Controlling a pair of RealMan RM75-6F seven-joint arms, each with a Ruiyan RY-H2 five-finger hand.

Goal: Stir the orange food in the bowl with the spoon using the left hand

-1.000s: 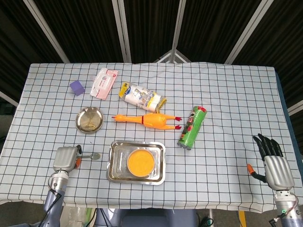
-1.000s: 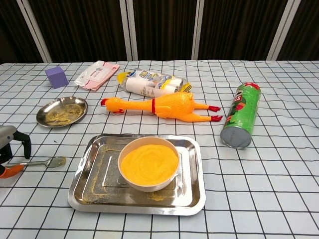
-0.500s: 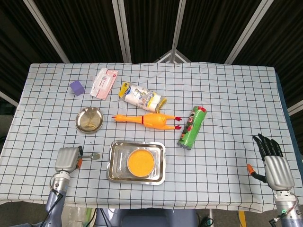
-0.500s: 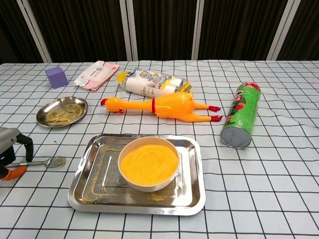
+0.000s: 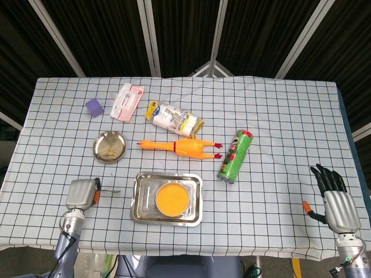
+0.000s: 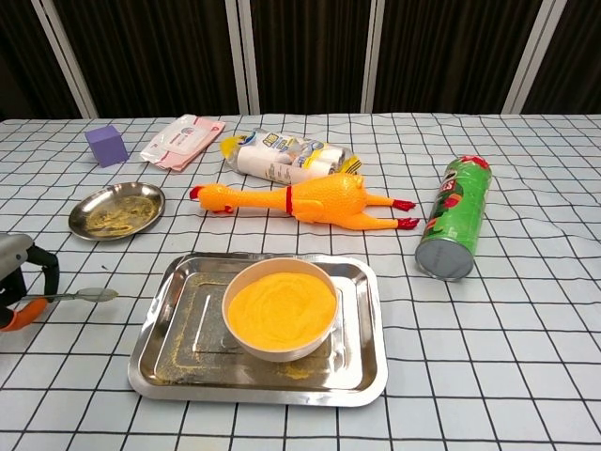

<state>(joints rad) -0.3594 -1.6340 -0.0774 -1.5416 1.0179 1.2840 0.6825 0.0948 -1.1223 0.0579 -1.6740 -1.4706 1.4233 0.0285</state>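
A white bowl of orange food [image 5: 172, 198] [image 6: 282, 306] stands in a steel tray [image 5: 139, 215] [image 6: 161, 365] near the table's front edge. To the left of the tray, my left hand [image 5: 80, 194] [image 6: 13, 274] grips the handle of a metal spoon [image 5: 111, 191] [image 6: 83, 296]. The spoon points right toward the tray, turned on its edge, its tip a short way from the tray's left rim. My right hand [image 5: 334, 200] rests at the front right corner with its fingers spread and nothing in it. The chest view does not show it.
Behind the tray lie a yellow rubber chicken [image 5: 179, 146] [image 6: 300, 200], a green chips can [image 5: 235, 156] [image 6: 453, 231] on its side and a small metal dish [image 5: 109, 146] [image 6: 117, 209]. Further back are a purple cube [image 5: 94, 107], a wipes pack [image 5: 127, 101] and a plastic packet [image 5: 174, 119].
The spoon has turned from lying flat to standing on its edge in my left hand and sits slightly higher. The right hand has not moved.
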